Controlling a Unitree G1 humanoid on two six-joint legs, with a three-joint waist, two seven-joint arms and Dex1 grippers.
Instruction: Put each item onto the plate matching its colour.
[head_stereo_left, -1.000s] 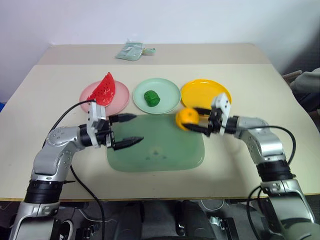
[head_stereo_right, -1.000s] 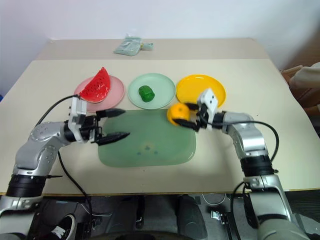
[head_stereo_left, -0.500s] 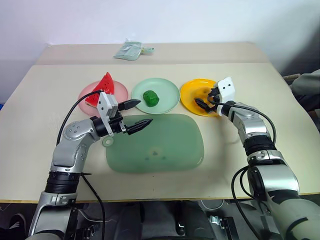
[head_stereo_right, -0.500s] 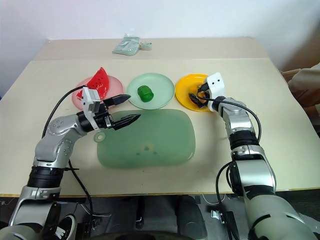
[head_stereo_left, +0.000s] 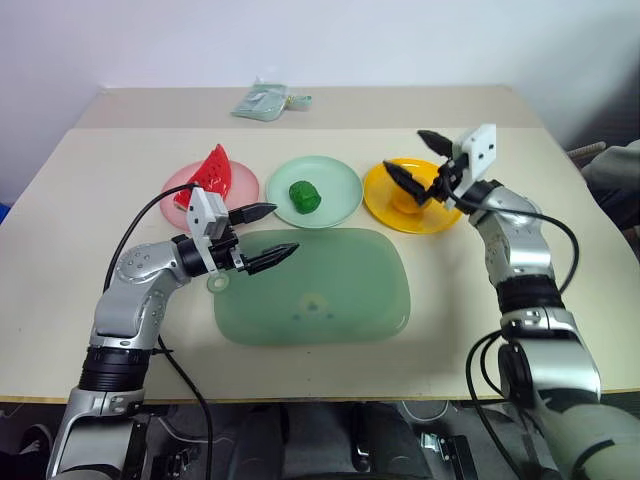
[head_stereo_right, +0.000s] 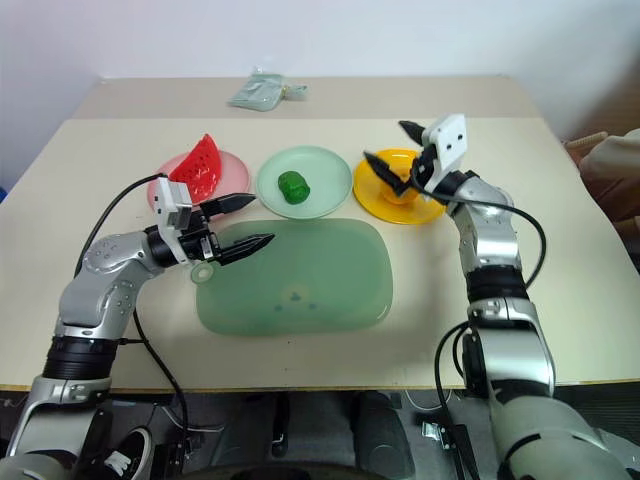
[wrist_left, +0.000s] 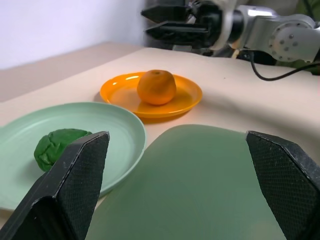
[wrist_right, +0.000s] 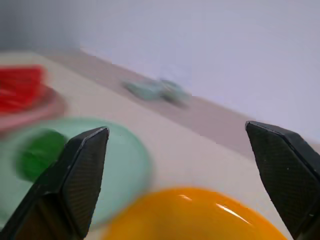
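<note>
Left eye view: orange dropped off, all three sorted

Green mat sits bare on the surface; a second ago the right gripper carried the orange over it. Now it's on the yellow plate, fingers spread, lifted clear. Left gripper hovers, fingers wide (empty). Watermelon on pink, vegetable on green — looks done.
</note>
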